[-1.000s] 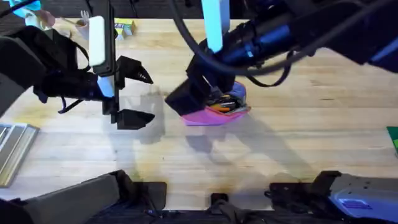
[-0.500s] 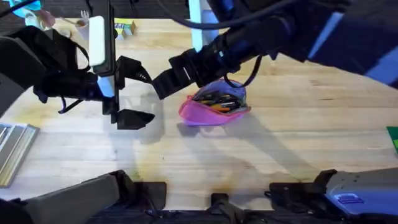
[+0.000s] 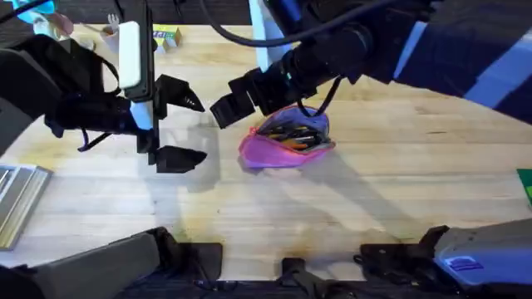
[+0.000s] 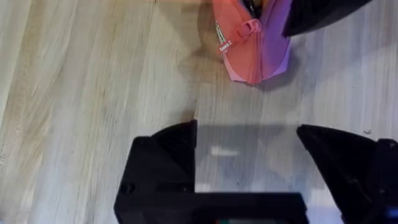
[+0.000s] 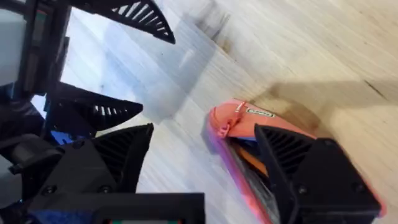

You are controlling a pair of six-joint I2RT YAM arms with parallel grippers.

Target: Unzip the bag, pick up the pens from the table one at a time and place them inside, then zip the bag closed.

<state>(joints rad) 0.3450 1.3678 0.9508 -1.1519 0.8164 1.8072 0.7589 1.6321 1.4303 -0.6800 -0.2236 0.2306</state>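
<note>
a: what lies at the centre of the table (image 3: pixel 399 183)?
b: the bag (image 3: pixel 287 141), pink, resting on the pale planks just right of the middle. its top is unzipped and gapes; the pens (image 3: pixel 293 136) show inside as an orange and a dark streak. in the right wrist view the orange pen (image 5: pixel 252 158) runs along the opening beside a dark one, and the pull tab (image 5: pixel 236 111) sits at the bag's left end.

a: state of the left claw (image 3: pixel 179 124)?
b: wide open and holding nothing. its two black fingers stand well apart, to the left of the bag and clear of it. the left wrist view shows bare wood between the fingers (image 4: pixel 168 149), with the bag's end (image 4: pixel 249 46) beyond them, not touching.

a: and the right claw (image 3: pixel 241 98)?
b: it reaches across from the right arm and hangs over the bag's left end, toward the left claw. in its own wrist view the fingers (image 5: pixel 298 168) are spread wide, one over the bag's open mouth, the other over bare table; nothing is gripped between them.

a: other objects?
b: a grey metal piece (image 3: pixel 17 199) at the table's left edge and a small yellow box (image 3: pixel 166 36) at the far edge.
</note>
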